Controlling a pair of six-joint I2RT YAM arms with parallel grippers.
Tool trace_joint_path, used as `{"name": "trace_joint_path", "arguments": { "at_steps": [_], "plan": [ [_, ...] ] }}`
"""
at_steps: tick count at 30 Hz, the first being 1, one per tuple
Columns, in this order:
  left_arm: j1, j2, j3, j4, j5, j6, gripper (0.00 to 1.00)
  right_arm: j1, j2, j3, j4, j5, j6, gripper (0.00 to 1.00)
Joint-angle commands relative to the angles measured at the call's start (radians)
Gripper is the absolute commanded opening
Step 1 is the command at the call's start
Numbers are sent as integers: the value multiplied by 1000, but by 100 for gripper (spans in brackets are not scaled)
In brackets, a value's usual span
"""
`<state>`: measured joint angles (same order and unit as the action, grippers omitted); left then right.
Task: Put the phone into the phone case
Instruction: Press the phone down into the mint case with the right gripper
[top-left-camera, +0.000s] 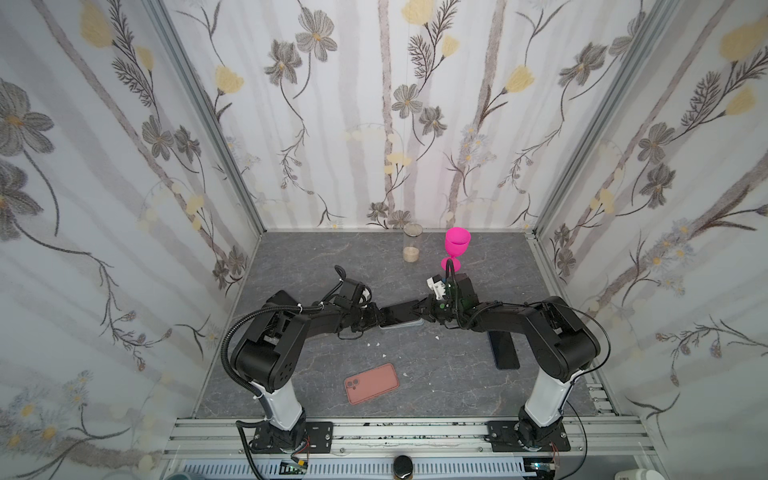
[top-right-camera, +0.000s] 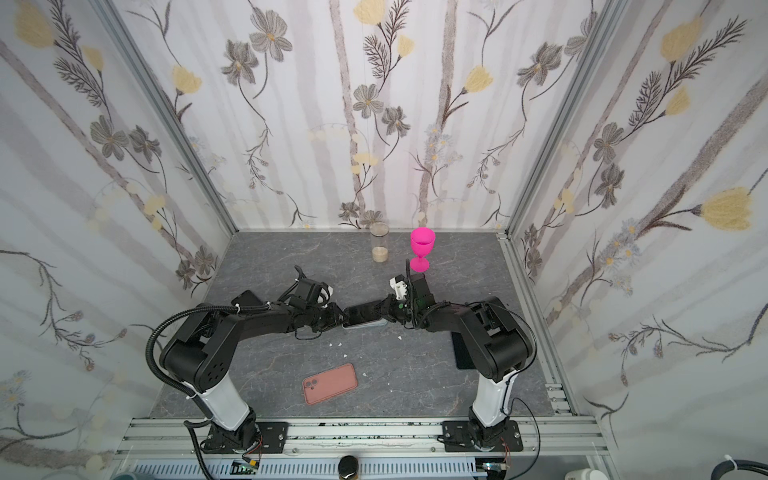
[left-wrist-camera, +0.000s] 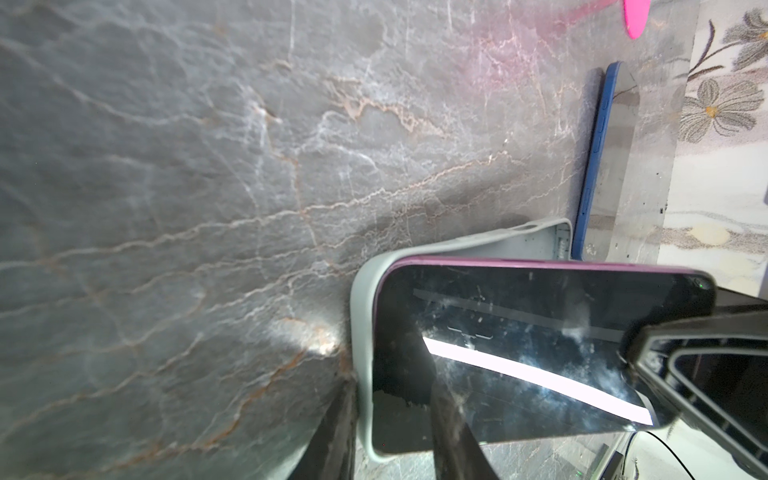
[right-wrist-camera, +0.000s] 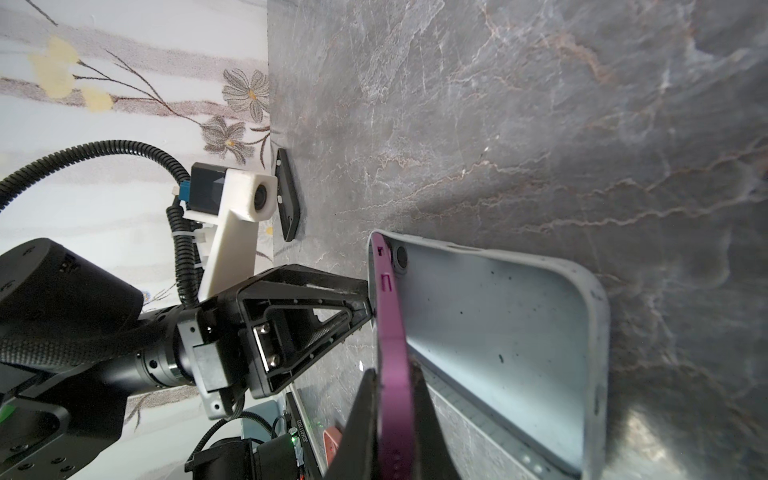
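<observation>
The phone (top-left-camera: 399, 312), black-screened with a purple rim (right-wrist-camera: 392, 332), hangs slanted over the grey phone case (top-left-camera: 401, 326) at mid-table. In the left wrist view its left end (left-wrist-camera: 519, 332) is tucked against the case's end wall (left-wrist-camera: 360, 332). The other end is lifted, so the case's pale inside (right-wrist-camera: 498, 332) shows. My right gripper (right-wrist-camera: 392, 372) is shut on the phone's rim. My left gripper (left-wrist-camera: 392, 384) is open. One of its fingers stands outside the end wall and the other lies over the screen. Both top views show the two grippers (top-right-camera: 343, 318) (top-right-camera: 384, 309) facing each other.
A salmon-pink case (top-left-camera: 371, 383) lies camera-side up near the front. A dark blue phone (top-left-camera: 505, 351) lies under my right arm, and a black case (right-wrist-camera: 286, 199) near the left wall. A pink goblet (top-left-camera: 457, 245) and a clear glass (top-left-camera: 412, 247) stand at the back. White crumbs (top-left-camera: 374, 344) dot the slab.
</observation>
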<state>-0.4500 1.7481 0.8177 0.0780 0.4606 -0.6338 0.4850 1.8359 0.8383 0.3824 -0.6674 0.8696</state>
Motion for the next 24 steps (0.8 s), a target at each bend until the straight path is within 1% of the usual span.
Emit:
{"name": "trace_joint_path", "arguments": {
  "at_steps": [1, 6, 14, 19, 24],
  "plan": [
    [-10, 10, 15, 23, 48, 25, 31, 2, 31, -16, -166, 109, -34, 5],
    [-10, -7, 29, -15, -5, 59, 32, -2, 42, -12, -177, 124, -44, 7],
    [-10, -4, 51, -51, -43, 87, 33, 0, 32, 18, -246, 161, -82, 13],
    [-10, 10, 67, -87, -64, 102, 32, 3, 9, 60, -335, 205, -127, 20],
    [-11, 13, 72, -102, -73, 104, 31, 4, -15, 79, -387, 226, -149, 31]
  ]
}}
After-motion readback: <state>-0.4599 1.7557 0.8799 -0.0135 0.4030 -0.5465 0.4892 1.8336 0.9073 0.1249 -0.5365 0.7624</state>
